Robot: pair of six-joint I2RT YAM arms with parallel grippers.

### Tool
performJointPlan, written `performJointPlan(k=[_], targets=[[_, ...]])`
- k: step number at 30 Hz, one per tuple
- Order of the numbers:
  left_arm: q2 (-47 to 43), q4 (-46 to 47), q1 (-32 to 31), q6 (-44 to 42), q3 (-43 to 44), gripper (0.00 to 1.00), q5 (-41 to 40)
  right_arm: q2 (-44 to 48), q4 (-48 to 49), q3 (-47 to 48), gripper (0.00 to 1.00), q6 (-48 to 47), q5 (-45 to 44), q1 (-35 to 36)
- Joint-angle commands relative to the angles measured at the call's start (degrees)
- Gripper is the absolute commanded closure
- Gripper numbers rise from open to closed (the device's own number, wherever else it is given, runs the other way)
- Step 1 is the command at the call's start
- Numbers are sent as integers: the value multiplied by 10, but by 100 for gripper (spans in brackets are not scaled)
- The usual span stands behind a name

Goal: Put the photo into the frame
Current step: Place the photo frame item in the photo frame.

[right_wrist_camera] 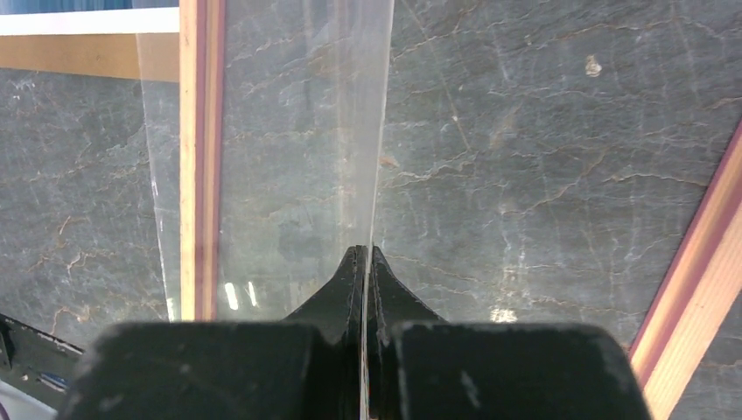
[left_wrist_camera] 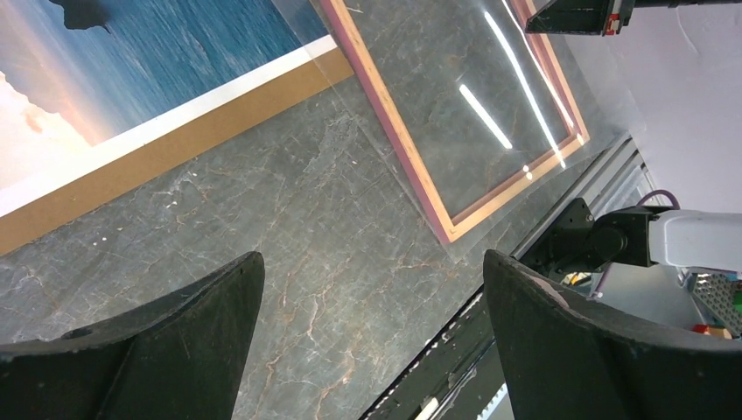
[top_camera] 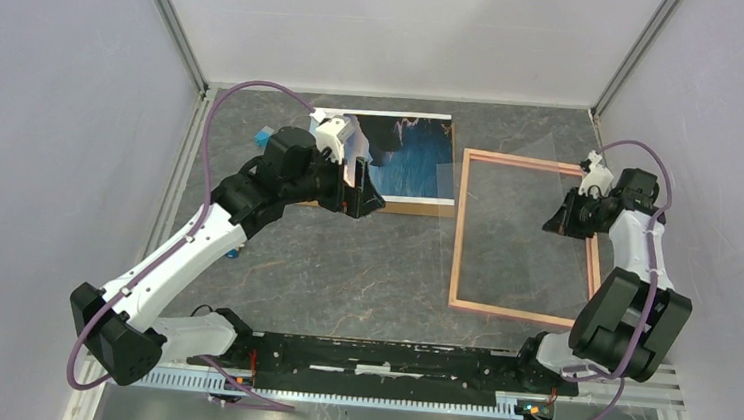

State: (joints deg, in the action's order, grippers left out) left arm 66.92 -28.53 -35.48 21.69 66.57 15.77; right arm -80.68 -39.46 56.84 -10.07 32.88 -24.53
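The photo (top_camera: 414,155), a blue landscape print with white edge strips, lies face up on a brown backing board (top_camera: 418,208) at the back of the table; it also shows in the left wrist view (left_wrist_camera: 166,52). The salmon-pink frame (top_camera: 459,237) lies flat to its right and shows in the left wrist view (left_wrist_camera: 389,136) and the right wrist view (right_wrist_camera: 199,157). My left gripper (top_camera: 369,202) is open and empty, hovering by the photo's near left part (left_wrist_camera: 372,262). My right gripper (top_camera: 558,223) is shut on the edge of a clear pane (right_wrist_camera: 289,175), held tilted over the frame (right_wrist_camera: 366,252).
The clear pane (left_wrist_camera: 490,105) reaches past the frame's left rim toward the photo. The backing board (left_wrist_camera: 175,149) sticks out along the photo's near edge. Grey walls close in the left, right and back. The black base rail (top_camera: 387,357) runs along the near edge.
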Motion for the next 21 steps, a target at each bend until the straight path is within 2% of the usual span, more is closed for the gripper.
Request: performJointPlan(k=[1,21], targets=[[-2,23,-2,-30,-3,0,8,-13,42,26,100,-33,-6,-25],[26,30,-2,-24,-8,0,17,-20,102,-10,100,-5,47,-77]])
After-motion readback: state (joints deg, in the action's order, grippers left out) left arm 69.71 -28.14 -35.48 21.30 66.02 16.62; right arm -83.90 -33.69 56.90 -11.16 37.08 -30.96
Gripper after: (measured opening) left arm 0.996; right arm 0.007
